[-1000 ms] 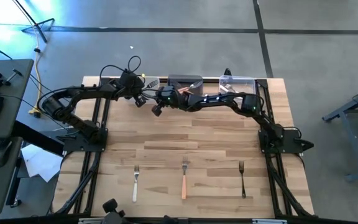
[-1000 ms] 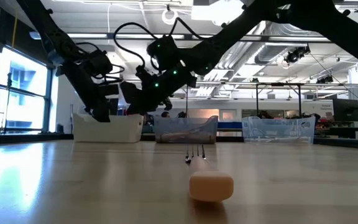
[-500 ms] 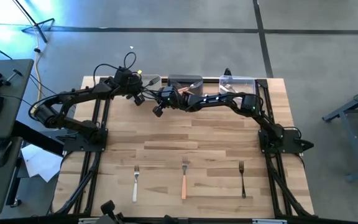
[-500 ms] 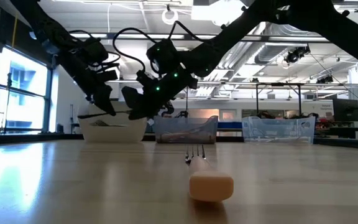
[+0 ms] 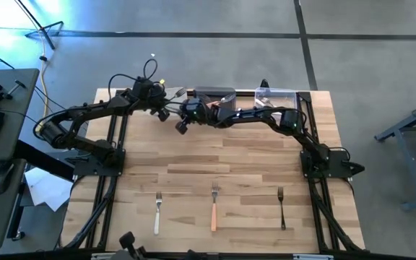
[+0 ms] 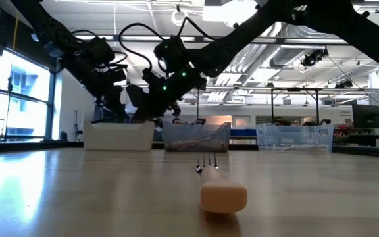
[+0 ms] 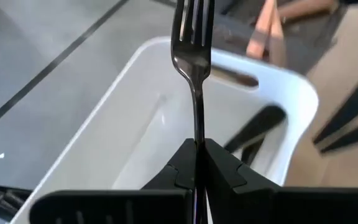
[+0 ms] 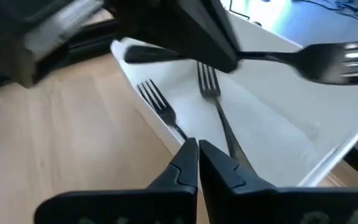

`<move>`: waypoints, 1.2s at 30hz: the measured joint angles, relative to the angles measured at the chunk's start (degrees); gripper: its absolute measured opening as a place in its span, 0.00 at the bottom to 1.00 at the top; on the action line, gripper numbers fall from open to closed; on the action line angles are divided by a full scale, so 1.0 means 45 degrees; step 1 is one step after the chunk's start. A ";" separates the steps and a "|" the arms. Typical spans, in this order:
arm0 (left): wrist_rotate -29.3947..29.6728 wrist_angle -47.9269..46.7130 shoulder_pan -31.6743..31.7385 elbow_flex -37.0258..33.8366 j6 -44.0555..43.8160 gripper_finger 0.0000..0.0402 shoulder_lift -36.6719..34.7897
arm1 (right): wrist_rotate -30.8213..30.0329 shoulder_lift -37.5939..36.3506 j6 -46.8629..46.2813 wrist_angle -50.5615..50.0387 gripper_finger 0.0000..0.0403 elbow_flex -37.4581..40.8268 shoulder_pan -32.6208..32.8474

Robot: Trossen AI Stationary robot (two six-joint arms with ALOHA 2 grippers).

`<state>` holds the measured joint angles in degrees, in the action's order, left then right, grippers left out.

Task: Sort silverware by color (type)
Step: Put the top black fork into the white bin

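Left gripper (image 7: 199, 163): reaches across the bench's far edge, fingers (image 7: 224, 167) clamped on a fork (image 7: 193, 46) held over the white bin (image 7: 278, 93).
Right gripper (image 8: 198, 163): stretched out beside the left one at the same bin, fingers pressed together on nothing.
Bin contents: two forks (image 8: 213, 99).
Near bench (image 5: 251, 159) edge: white-handled fork (image 5: 158, 212), orange-handled fork (image 5: 214, 207), black-handled fork (image 5: 282, 208), well apart in a row.

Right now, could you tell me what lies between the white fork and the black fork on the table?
The orange fork lies between the white fork and the black fork, with bare table on either side; the high view shows this.
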<state>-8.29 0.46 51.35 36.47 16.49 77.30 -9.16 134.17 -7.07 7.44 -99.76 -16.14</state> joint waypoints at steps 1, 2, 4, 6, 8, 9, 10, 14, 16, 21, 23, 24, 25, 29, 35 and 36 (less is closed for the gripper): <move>0.0000 0.0176 0.0000 0.0000 -0.0174 0.01 0.0000 | 0.0045 0.0000 0.0000 -0.0045 0.00 -0.0091 0.0000; 0.0000 0.0320 0.0000 0.0000 -0.0327 0.01 0.0000 | 0.0059 -0.0027 0.0004 -0.0148 0.00 -0.0159 0.0000; 0.0000 0.0455 0.0000 0.0000 -0.0617 0.01 0.0000 | 0.0066 -0.0202 0.0183 -0.0280 0.00 -0.0166 0.0000; 0.0010 0.0463 0.0005 -0.0014 -0.0833 0.01 0.0000 | 0.0010 -0.0597 0.0423 -0.0550 0.00 -0.0089 -0.0026; 0.0058 0.0747 0.0005 -0.0217 -0.1215 0.01 0.0000 | -0.0372 -0.1239 0.0681 -0.0542 0.00 0.0265 -0.0064; 0.0058 0.0904 0.0005 -0.0392 -0.1364 0.01 0.0000 | -0.0663 -0.1603 0.0767 -0.0446 0.00 0.0509 -0.0107; 0.0063 0.1079 0.0005 -0.0597 -0.1493 0.01 0.0001 | -0.0875 -0.2028 0.0809 -0.0440 0.00 0.0900 -0.0178; 0.0547 0.2174 0.0010 -0.1601 -0.2170 0.01 0.0019 | -0.1192 -0.3778 0.0692 0.0915 0.00 0.3279 -0.0522; 0.1021 0.3095 0.0010 -0.2010 -0.2971 0.01 0.0019 | -0.1208 -0.4720 0.0544 0.2046 0.00 0.4778 -0.0653; 0.1272 0.4483 0.0002 -0.2229 -0.4503 0.01 0.0019 | -0.1227 -0.6892 0.0117 0.4404 0.00 0.8010 -0.0857; 0.1215 0.4543 0.0000 -0.2229 -0.4460 0.01 0.0016 | -0.1272 -0.7577 0.0102 0.4867 0.00 0.8926 -0.0920; 0.1178 0.4465 -0.0005 -0.2229 -0.4292 0.01 0.0019 | -0.1282 -0.7852 0.0099 0.5061 0.00 0.9268 -0.0926; 0.1027 0.4352 -0.0005 -0.2229 -0.4010 0.01 0.0015 | -0.1310 -0.8097 0.0104 0.5234 0.00 0.9558 -0.0947; 0.0335 0.3354 -0.0002 -0.2229 -0.2502 0.01 0.0015 | -0.1543 -0.8740 0.0218 0.5410 0.00 1.0283 -0.0937; 0.0229 0.2717 -0.0010 -0.2229 -0.0542 0.01 0.0015 | -0.1590 -0.8840 0.0335 0.5471 0.00 1.0457 -0.0942; 0.0383 0.2737 -0.0010 -0.2229 -0.0288 0.01 0.0015 | -0.1591 -0.8840 0.0336 0.5479 0.00 1.0457 -0.0942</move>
<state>-6.57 12.77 51.31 26.44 15.19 77.36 -16.32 94.39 -5.56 32.10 -52.71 -20.38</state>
